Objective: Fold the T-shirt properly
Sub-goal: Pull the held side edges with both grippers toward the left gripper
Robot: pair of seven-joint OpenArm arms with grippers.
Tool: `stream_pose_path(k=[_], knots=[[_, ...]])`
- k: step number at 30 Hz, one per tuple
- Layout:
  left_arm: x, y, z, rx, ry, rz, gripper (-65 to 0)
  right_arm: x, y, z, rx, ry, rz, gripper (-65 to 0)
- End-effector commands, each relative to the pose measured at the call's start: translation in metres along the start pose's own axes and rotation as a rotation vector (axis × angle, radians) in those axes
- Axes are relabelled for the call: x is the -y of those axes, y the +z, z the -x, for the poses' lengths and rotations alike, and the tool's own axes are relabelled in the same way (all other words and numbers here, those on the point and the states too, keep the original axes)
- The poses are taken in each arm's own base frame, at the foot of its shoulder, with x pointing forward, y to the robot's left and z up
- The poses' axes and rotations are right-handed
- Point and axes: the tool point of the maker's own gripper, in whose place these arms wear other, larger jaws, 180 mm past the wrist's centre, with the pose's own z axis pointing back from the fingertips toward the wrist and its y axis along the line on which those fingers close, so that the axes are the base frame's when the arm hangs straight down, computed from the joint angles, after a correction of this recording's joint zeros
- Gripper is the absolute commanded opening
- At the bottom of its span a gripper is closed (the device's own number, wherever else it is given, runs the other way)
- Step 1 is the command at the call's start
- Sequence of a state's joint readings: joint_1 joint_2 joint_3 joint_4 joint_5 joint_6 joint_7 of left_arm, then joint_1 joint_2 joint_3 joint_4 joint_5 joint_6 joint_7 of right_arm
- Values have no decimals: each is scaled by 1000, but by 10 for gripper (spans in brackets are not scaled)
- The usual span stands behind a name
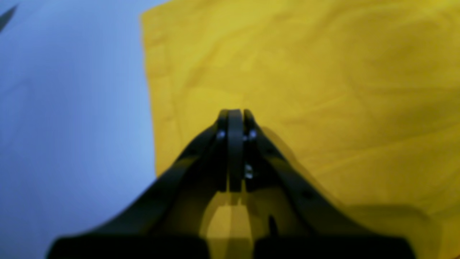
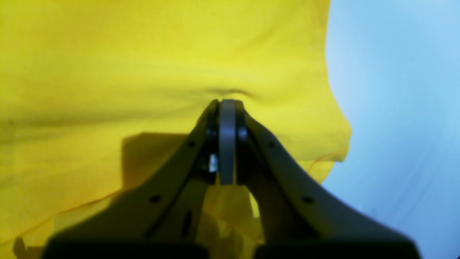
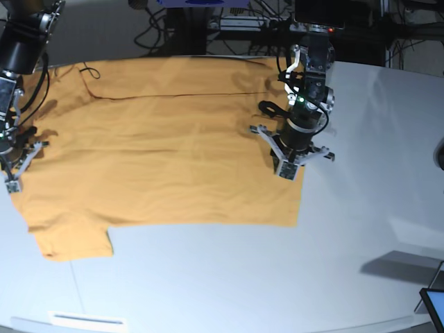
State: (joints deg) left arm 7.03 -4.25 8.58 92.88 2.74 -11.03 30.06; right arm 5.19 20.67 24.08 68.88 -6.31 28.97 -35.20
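Observation:
The orange-yellow T-shirt is held up off the white table at its left and right edges, with a sleeve sticking out at the near left corner. My left gripper is shut, tips holding up the shirt's right edge. In the left wrist view the left gripper shows its pads pressed together over the T-shirt, close to the cloth's straight edge. My right gripper is at the shirt's left edge. Seen from the right wrist, the right gripper is shut, and the T-shirt creases slightly at its tips.
Cables and equipment crowd the table's back edge. A dark screen corner shows at the near right. A pale strip lies at the front left edge. Bare table borders the shirt on both sides.

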Motion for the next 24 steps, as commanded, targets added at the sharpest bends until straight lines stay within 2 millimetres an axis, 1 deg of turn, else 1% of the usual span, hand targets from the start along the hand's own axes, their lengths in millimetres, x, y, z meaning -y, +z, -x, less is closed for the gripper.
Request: stream_pose_path(k=[1, 3, 4, 5, 7, 9, 10, 13, 14, 21, 24], knots=[[-2, 1, -14, 49, 8, 4, -650, 5, 1, 24, -108, 31, 15, -650], [6, 1, -15, 57, 50, 50, -650, 4, 1, 24, -108, 32, 14, -650], [6, 0, -14, 55, 63, 57, -650, 4, 1, 24, -108, 32, 14, -650], [8, -1, -9, 42, 73, 63, -650, 5, 1, 24, -108, 32, 13, -650], [9, -7, 10, -8, 84, 65, -650, 4, 1, 24, -108, 33, 13, -650], [10, -12, 35, -73, 95, 69, -650, 4, 1, 24, -108, 33, 13, -650], [11, -13, 43, -96, 99, 70, -650, 4, 1, 24, -108, 33, 13, -650], [13, -13, 57, -128, 111, 74, -650, 4, 1, 25, -109, 34, 12, -650], [11, -12, 56, -125, 112, 71, -650, 4, 1, 25, -109, 34, 12, -650], [-29, -1, 63, -130, 140, -28, -650, 3, 1, 25, -111, 33, 11, -650], [-36, 0, 66, -139, 114, -32, -650, 0, 1, 27, -119, 33, 4, -650]])
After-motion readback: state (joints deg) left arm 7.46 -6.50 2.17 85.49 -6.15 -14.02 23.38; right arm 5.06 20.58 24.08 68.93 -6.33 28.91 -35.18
